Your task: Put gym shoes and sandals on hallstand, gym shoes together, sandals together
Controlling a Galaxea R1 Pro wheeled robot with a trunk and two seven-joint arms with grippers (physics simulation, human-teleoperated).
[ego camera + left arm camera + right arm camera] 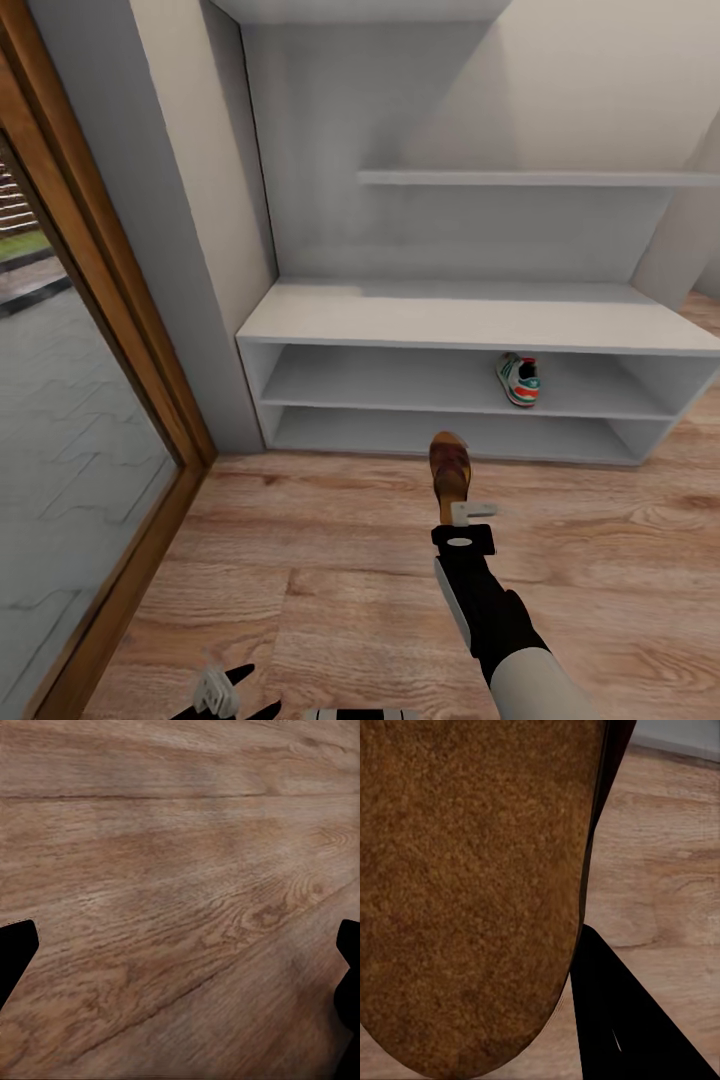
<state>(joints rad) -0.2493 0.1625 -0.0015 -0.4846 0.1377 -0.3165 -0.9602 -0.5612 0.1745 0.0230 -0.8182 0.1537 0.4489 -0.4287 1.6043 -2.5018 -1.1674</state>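
A brown leather sandal [450,474] with a dark brown insole and straps is held at its heel by the right gripper [472,514], closed on it, above the corridor floor [330,560] just in front of the hallstand [480,325]. A white gym shoe [518,379] with green stripes and orange accents stands on the upper shelf. The left gripper [215,693] is seen low at the near edge, its fingers [15,952] spread wide apart, holding nothing.
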